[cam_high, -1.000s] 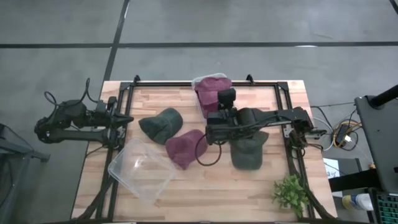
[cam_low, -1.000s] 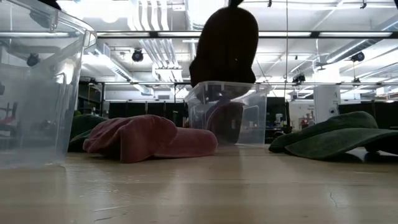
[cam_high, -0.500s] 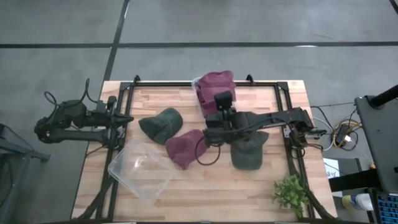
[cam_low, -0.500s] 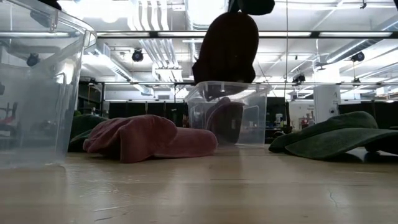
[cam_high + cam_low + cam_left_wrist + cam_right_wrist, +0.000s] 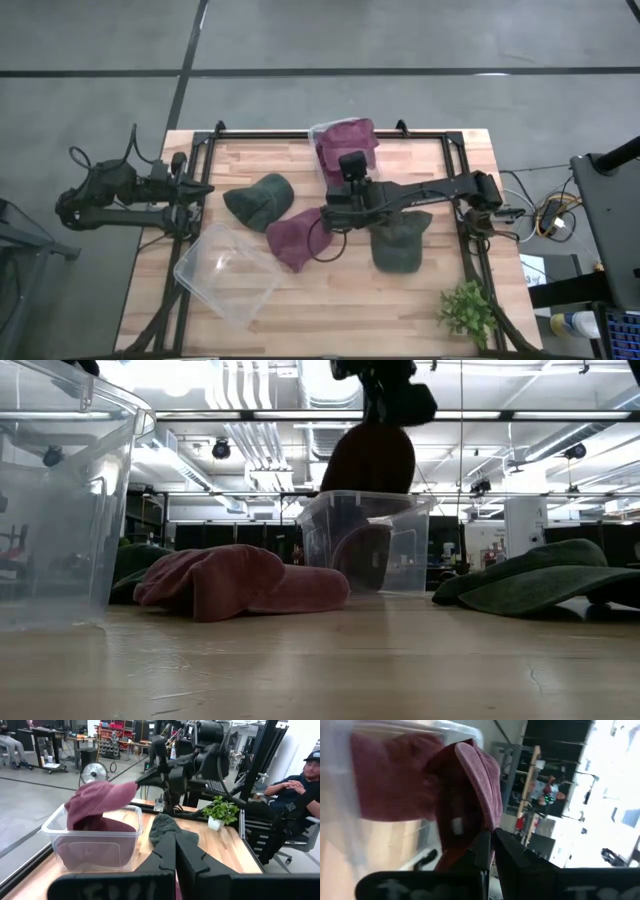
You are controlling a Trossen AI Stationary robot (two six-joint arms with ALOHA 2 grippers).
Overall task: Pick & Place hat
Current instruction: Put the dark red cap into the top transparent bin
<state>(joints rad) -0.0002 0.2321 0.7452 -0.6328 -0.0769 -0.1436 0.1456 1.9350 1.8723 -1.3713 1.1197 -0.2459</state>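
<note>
A maroon hat [image 5: 345, 138] sits on top of a clear bin [image 5: 318, 133] at the table's far middle, and it also shows in the low view [image 5: 370, 460]. Another maroon hat [image 5: 95, 847] lies inside the bin. My right gripper [image 5: 141, 779] is shut on the top hat's brim, reaching in from the near side. My left gripper [image 5: 175, 857] is shut and empty at the table's left edge [image 5: 205, 190]. My right gripper pinches the maroon hat's brim [image 5: 129, 787] between its two fingers, and the brim also shows in its wrist view [image 5: 482, 822]. The fingers come from the table's near side, slanting slightly down. The hat's crown [image 5: 87, 802] rests over the bin's contents, and the brim sticks out past the rim.
A dark green hat [image 5: 260, 200], a maroon hat [image 5: 298, 237] and a second dark green hat [image 5: 400, 242] lie mid-table. An empty clear bin [image 5: 228, 272] lies at the near left. A small plant [image 5: 467, 310] stands at the near right. A person sits beyond the table [image 5: 300, 785].
My right gripper has gone down and a little toward the table's left edge, still shut on the hat. The maroon hat has come down from above the bin and now sits on it.
</note>
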